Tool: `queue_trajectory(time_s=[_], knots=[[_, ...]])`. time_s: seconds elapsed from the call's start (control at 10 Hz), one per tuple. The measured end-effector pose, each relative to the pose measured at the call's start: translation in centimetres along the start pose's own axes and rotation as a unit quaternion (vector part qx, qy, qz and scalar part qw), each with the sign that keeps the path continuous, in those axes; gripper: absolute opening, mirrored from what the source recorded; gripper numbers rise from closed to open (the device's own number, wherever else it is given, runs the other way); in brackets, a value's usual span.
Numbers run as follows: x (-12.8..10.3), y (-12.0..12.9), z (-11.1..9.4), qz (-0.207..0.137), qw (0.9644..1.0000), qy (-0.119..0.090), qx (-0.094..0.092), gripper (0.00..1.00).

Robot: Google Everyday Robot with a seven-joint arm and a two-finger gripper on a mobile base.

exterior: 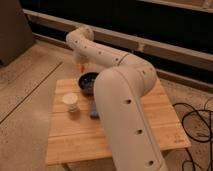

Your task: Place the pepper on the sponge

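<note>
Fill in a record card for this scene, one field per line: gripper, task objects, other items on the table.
gripper: above the table's back-left edge, just behind the bowl
pepper: orange-red spot at the gripper's end, off the table; grasp unclear
sponge: blue-grey block on the table, right of the cup, partly hidden by the arm
bowl: dark, behind the cup
cup: pale, upright, near the left edge
table: wooden
task state: pepper not yet on sponge

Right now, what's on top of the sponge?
Nothing lies on the part of the sponge that shows; the arm covers the rest. The gripper hangs near the dark bowl with something orange-red at it, possibly the pepper.
</note>
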Motion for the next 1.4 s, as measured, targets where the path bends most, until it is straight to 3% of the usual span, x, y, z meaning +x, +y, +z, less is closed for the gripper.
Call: queue_trajectory(time_s=[0.4, 0.7, 1.2, 1.4], knots=[[5.8, -2.5, -1.2, 0.052, 0.9985, -0.01, -0.013, 0.0], [9.0, -3.0, -0.9, 0.061, 0.9979, 0.004, -0.022, 0.0], [9.1, -2.7, -0.9, 0.056, 0.9981, 0.006, -0.024, 0.0], [10.0, -2.0, 0.1, 0.058, 0.9975, 0.026, -0.032, 0.0]])
